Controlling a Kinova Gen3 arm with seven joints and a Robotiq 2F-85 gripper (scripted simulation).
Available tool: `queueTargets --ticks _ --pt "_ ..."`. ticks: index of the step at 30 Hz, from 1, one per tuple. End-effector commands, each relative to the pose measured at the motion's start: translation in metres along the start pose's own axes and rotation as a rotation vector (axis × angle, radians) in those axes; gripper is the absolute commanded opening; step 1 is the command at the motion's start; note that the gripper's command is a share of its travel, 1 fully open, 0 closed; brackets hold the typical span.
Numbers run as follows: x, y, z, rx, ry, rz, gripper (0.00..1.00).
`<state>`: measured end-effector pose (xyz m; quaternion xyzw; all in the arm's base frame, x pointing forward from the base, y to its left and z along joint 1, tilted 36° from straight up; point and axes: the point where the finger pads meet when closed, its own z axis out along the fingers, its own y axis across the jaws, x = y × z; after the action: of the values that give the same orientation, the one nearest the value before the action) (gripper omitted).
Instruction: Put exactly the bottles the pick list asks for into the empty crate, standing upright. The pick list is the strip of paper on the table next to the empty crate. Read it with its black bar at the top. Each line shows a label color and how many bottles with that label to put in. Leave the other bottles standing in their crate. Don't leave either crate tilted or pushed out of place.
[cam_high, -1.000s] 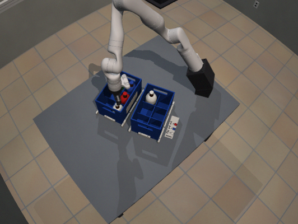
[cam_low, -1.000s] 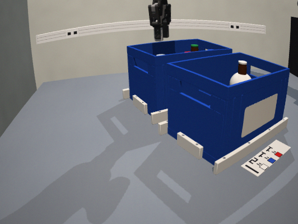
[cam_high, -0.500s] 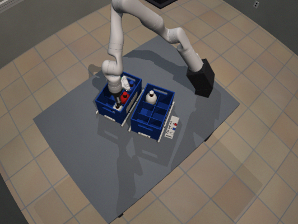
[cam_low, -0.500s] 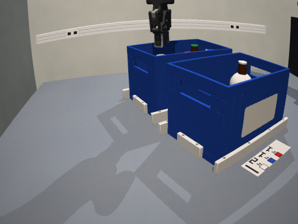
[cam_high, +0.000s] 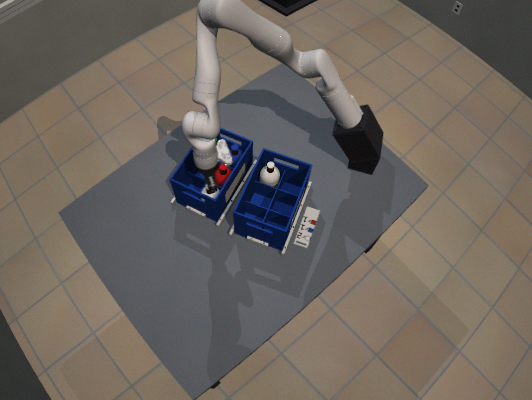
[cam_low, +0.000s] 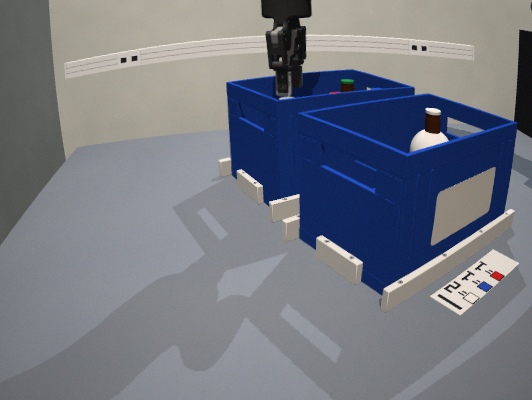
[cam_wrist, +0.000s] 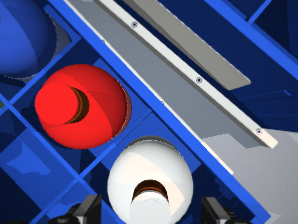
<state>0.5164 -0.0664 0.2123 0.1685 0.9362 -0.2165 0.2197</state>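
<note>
My gripper (cam_high: 211, 190) (cam_low: 289, 90) (cam_wrist: 150, 212) is partly open, low over the left crate (cam_high: 182, 198) (cam_low: 252, 147) (cam_wrist: 190, 138). Its fingers stand on either side of the white cap of a white bottle (cam_wrist: 167, 172) in the corner compartment, not closed on it. A red bottle (cam_high: 223, 176) (cam_wrist: 107, 125) stands in the neighbouring compartment, and a blue bottle (cam_high: 235, 149) (cam_wrist: 25, 40) beyond it. A green cap (cam_low: 347, 81) shows farther back. The right crate (cam_high: 241, 225) (cam_low: 350, 210) holds one upright white bottle (cam_high: 270, 176) (cam_low: 428, 142). The pick list (cam_high: 307, 227) (cam_low: 474, 280) reads 2 white, 1 blue, 1 red.
Pale rails (cam_high: 298, 217) (cam_low: 450, 253) (cam_wrist: 199, 80) edge both crates, with a narrow gap between the crates. Divider walls split the crates into compartments. The right crate's other visible compartments hold no bottles. The arm's black base (cam_high: 362, 140) stands at the right.
</note>
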Motion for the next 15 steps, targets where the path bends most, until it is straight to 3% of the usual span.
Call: queueTargets --ticks 1,15 --pt "0.0 0.0 0.004 -0.001 -0.001 0.0 0.67" --pt "0.0 0.0 0.02 -0.001 -0.001 0.0 0.67"
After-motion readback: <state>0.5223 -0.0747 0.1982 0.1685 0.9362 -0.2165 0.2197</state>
